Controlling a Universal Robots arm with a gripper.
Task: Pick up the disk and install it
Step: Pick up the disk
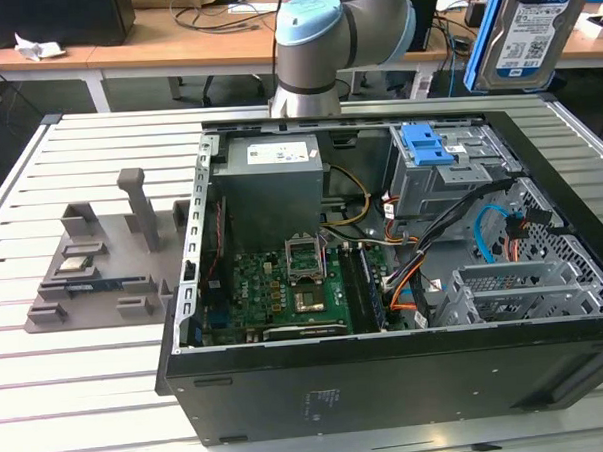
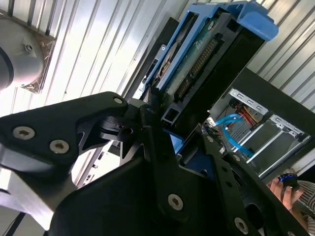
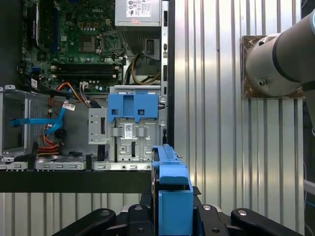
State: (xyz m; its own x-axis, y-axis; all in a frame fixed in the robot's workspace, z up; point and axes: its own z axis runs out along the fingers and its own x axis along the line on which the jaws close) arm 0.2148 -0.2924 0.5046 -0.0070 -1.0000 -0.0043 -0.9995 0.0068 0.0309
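My hand [image 2: 165, 123] is clamped on the disk [image 1: 528, 26], held high above the surface [image 1: 89, 395], long axis running crosswise to the fingers; in the exterior view the blue-latched cage [image 1: 444, 170] lies at seven o'clock.

Open black metal computer case [image 1: 388, 382] lies on slatted metal tabletop [image 1: 89, 395]; grey plastic fixture tray [image 1: 113, 259] beside it, exterior view's left. Inside, big grey metal box [image 1: 270, 197], then grey metal cage with blue latch [image 1: 450, 179] toward exterior view's right; green motherboard [image 1: 275, 297] before the box. Blue-framed silver-metal disk [image 1: 525, 26] between the jaws, raised clear of the case, exterior view's right.
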